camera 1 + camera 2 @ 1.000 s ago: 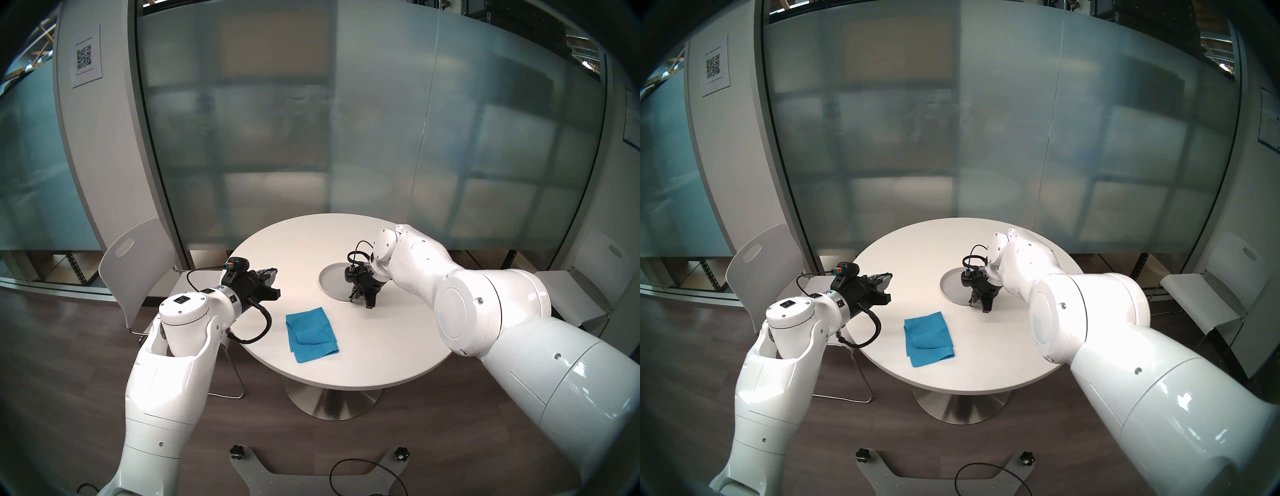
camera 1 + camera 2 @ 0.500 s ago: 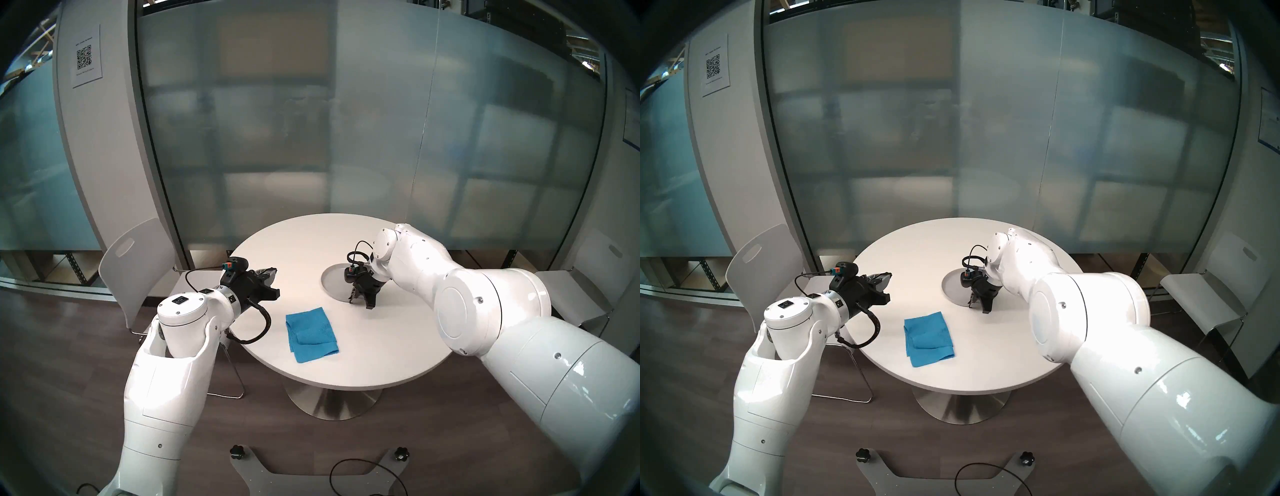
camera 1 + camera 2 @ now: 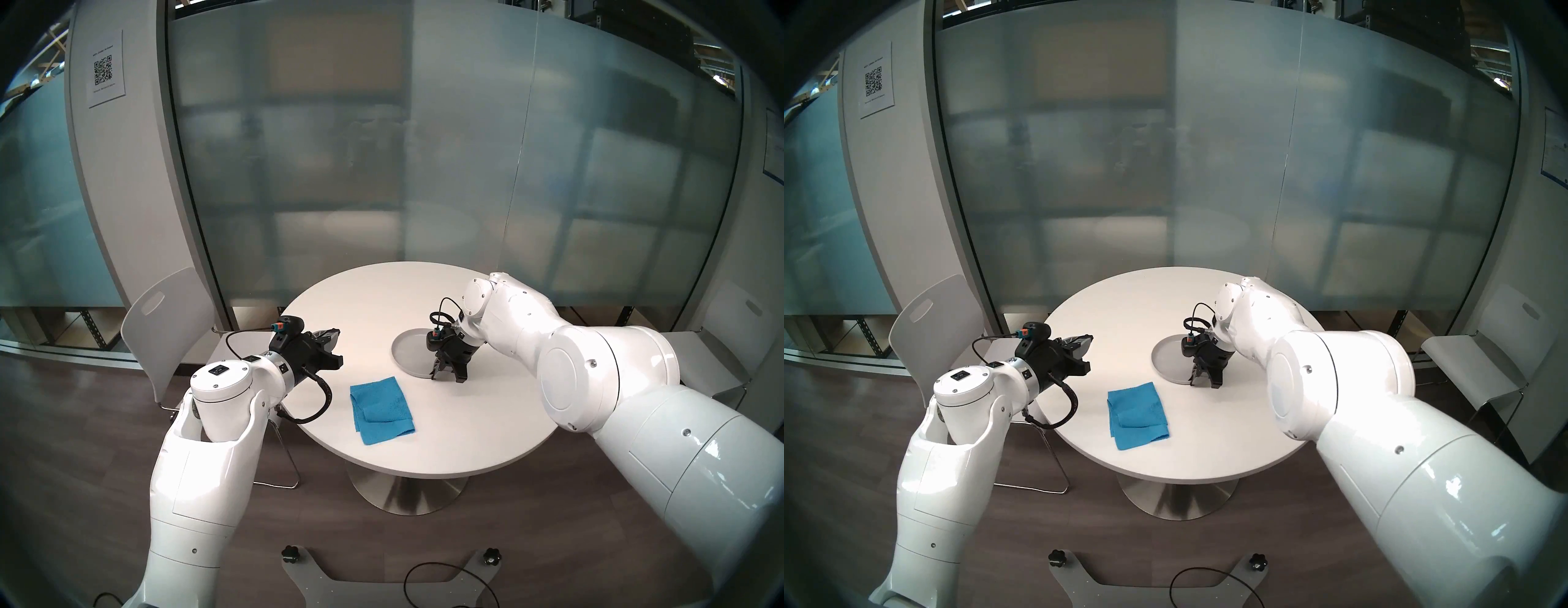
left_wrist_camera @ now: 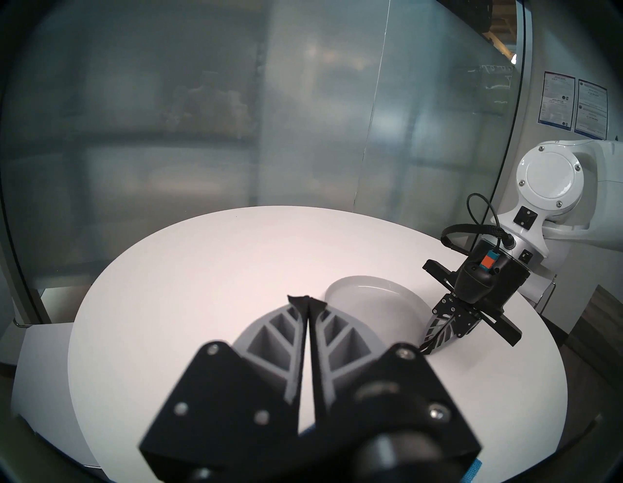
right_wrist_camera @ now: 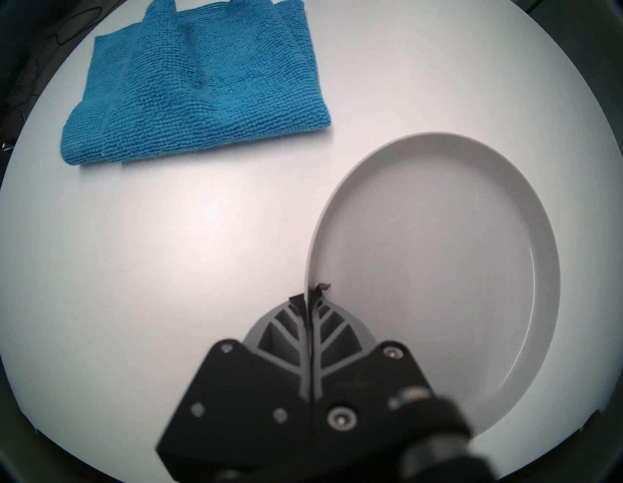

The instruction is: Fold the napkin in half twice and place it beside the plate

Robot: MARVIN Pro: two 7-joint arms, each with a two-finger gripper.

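Head stereo left: A round white table (image 3: 424, 441) carries the napkin (image 3: 382, 409) and the plate (image 3: 409, 354). The napkin, bright blue and folded with a loose raised crease across it, lies near the table's near-left edge. The plate, light grey with a low rim, sits near the middle of the tabletop, a small gap away from the napkin. The right gripper (image 3: 443, 378) points steeply down at the plate's near rim. The left gripper (image 3: 337, 339) hangs nearly level above the table's left edge, holding nothing.

Head stereo right: Same layout. Napkin (image 3: 1138, 414) at the near-left, plate (image 3: 1170, 354) beyond it toward the right, right gripper (image 3: 1202, 382) at the plate's near edge, left gripper (image 3: 1089, 342) over the left edge.

Left wrist: The left gripper (image 4: 307, 300) has its fingers pressed together, tips meeting, nothing between them. Past it lie the plate (image 4: 371, 296) and the right gripper (image 4: 433, 347), tips down at the plate's edge.

Right wrist: The right gripper (image 5: 312, 295) is clamped on the plate's rim (image 5: 312, 249), one finger inside the rim, one outside. The napkin (image 5: 199, 91) lies apart from the plate, toward the table's edge.
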